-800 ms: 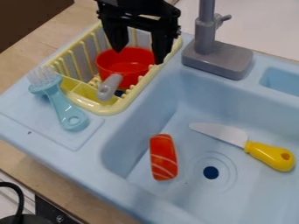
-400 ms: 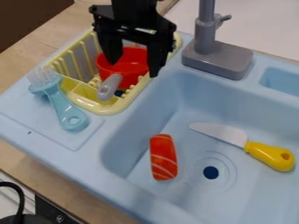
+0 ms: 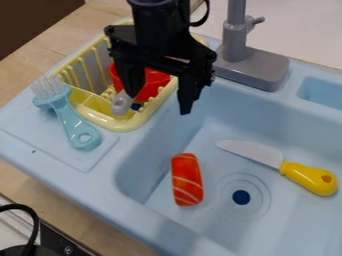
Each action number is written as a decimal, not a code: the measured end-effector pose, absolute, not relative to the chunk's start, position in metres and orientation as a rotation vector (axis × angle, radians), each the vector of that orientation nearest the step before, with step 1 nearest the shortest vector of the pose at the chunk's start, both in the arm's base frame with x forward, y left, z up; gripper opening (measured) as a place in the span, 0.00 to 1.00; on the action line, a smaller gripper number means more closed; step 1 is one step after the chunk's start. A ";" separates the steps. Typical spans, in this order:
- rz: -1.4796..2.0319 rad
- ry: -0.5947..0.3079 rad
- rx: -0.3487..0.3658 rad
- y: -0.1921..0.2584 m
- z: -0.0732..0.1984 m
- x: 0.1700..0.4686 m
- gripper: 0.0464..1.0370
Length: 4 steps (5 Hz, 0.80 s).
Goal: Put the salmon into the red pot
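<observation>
Pale-blue plastic sink (image 3: 127, 210) on light wood counter (image 3: 53, 45). Grey plastic tap (image 3: 250, 70) on sink's far edge, whitish surface (image 3: 294, 25) beyond. Slatted yellow plastic rack (image 3: 117, 122) at far-left corner, round red pot (image 3: 157, 80) inside. Orange, white-striped salmon block (image 3: 187, 180) on basin floor, by near-left corner. Black two-finger gripper (image 3: 157, 104), wide, over rack's right edge.

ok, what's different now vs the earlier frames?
Pincer moved down the view and, lately, a bit right, from over the red pot toward the salmon. It's open in all frames; nothing taken hold of or let go. Unchanged: salmon and knife in the sink, pot in the dish rack, brush beside it.
</observation>
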<state>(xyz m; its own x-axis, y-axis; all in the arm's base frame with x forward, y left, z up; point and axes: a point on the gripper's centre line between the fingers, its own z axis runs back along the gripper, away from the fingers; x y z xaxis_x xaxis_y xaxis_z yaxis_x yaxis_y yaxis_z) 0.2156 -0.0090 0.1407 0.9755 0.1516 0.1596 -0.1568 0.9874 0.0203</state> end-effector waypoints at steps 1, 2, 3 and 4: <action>0.344 -0.117 -0.009 -0.023 0.137 0.203 0.96; 0.478 -0.089 -0.006 -0.038 0.133 0.194 0.96; 0.652 -0.082 -0.015 -0.051 0.132 0.190 0.96; 0.736 -0.056 0.014 -0.058 0.122 0.190 0.96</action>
